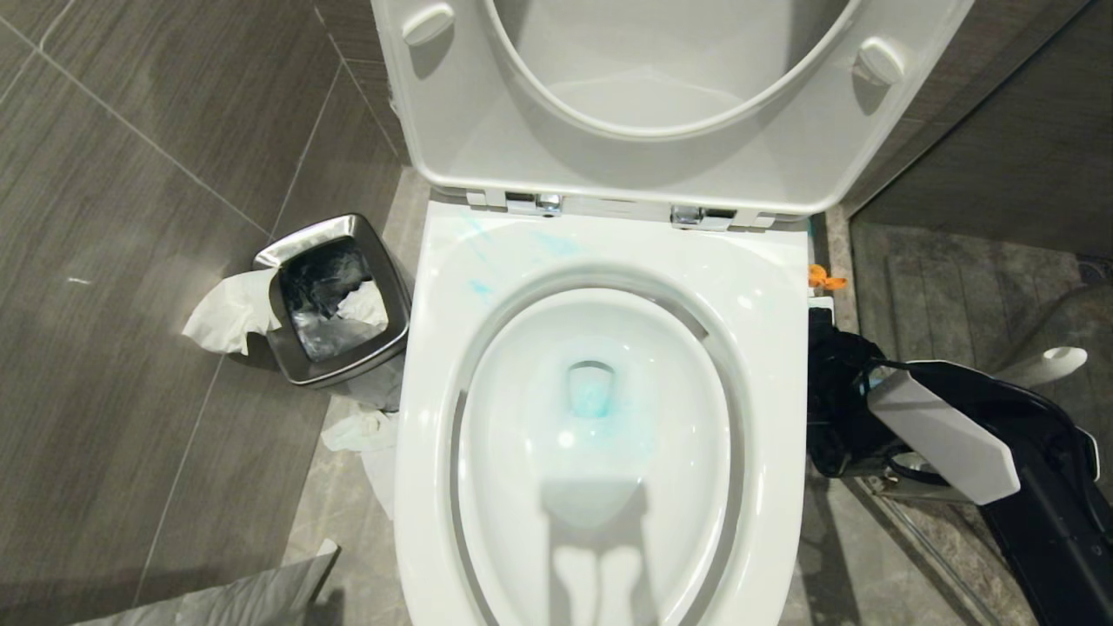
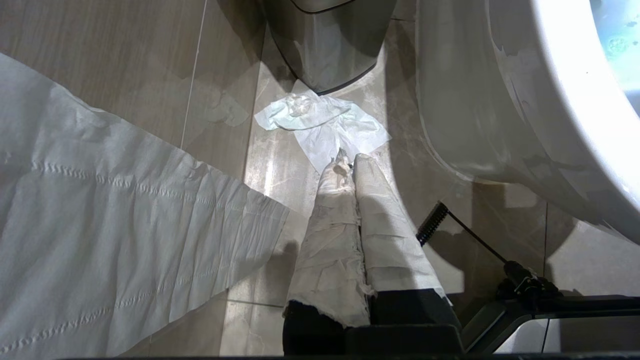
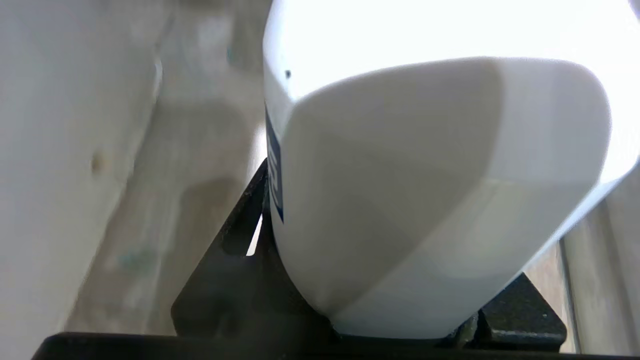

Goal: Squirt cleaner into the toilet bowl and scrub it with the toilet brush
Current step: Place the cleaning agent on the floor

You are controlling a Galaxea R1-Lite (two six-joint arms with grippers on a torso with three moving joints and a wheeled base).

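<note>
The toilet bowl (image 1: 765, 348) fills the middle of the head view with its seat and lid raised. Turquoise cleaner (image 1: 591, 396) tints the water, and pale blue smears (image 1: 478, 285) mark the back rim. My right gripper (image 1: 839, 400) hangs low beside the bowl's right side, shut on a white bottle (image 3: 400, 200) with a blue label edge. An orange piece (image 1: 826, 278) shows just beyond it. The toilet brush handle (image 1: 1048, 361) with its rounded white end stands further right; its base is hidden behind my arm. My left gripper (image 2: 350, 157) is shut and empty, its fingers wrapped in white, over the floor left of the bowl (image 2: 500, 100).
A small square steel bin (image 1: 335, 300) with tissue spilling out stands left of the bowl. Crumpled tissue (image 2: 325, 125) lies on the floor between them. A long paper strip (image 2: 100, 225) hangs near my left arm. Grey tiled wall behind, a stone strip along the right.
</note>
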